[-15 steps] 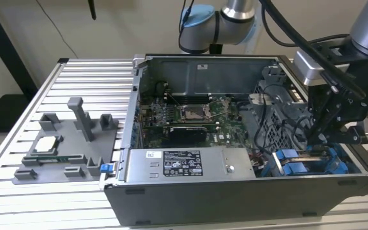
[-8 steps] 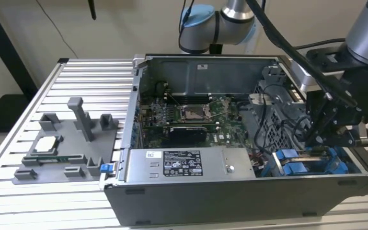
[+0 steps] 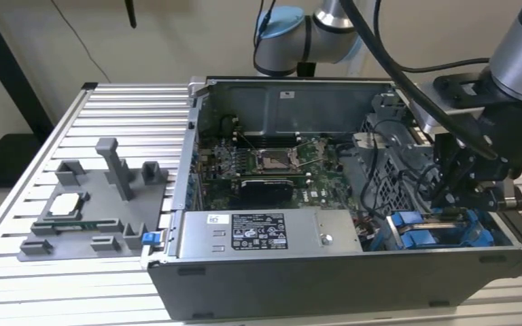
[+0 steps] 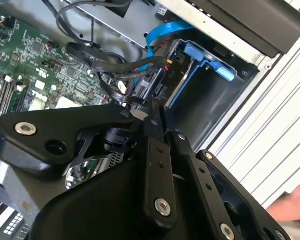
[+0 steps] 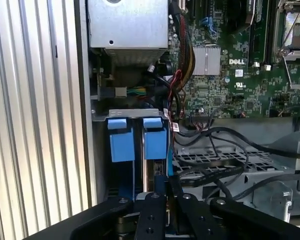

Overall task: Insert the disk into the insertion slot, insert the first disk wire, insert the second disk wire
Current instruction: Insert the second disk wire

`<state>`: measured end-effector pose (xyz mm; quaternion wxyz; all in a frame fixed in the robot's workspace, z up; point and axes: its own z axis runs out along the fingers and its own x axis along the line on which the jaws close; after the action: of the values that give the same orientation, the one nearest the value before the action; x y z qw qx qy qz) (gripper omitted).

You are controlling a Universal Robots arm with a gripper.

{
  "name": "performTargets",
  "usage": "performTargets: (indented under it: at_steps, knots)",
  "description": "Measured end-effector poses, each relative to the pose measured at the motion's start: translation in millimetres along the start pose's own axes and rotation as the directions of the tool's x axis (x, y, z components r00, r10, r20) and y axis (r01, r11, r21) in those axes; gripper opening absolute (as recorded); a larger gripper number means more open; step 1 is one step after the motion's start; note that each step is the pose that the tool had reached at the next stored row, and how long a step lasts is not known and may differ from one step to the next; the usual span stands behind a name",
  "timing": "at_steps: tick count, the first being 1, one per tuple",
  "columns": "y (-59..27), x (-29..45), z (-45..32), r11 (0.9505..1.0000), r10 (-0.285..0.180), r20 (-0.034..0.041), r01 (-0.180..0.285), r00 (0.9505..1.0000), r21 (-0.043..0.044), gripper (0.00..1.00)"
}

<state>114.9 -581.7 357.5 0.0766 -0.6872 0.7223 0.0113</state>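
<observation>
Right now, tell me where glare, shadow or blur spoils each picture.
Exterior view: even light, though the black gripper and the blue-tabbed grey metal drive bay beneath it sit in shadow. Second wrist view: the ribbed aluminium table glares pale, and the gripper's black links are near and soft. First wrist view: the green motherboard is crisp, the table slats washed bright.

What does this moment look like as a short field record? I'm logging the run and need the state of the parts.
pincer: down at the drive bay, fingers close together on a thin dark part; whether it grips cannot be told
disk: in its blue carrier inside the insertion slot
cables: black, loose over the metal cage beside the bay
power-supply box: grey, at the case's front edge
</observation>
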Motion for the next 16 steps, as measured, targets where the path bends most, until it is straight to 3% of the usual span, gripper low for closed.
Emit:
performTargets:
  at_steps: [2,16]
  knots:
    - [-1.9,0.2,1.5,1.0000,0.003,0.0069,-0.003,1.0000,0.0000,0.00]
    - [-6.0,7.2,10.4,1.0000,0.008,0.0280,-0.008,0.9996,-0.0007,0.00]
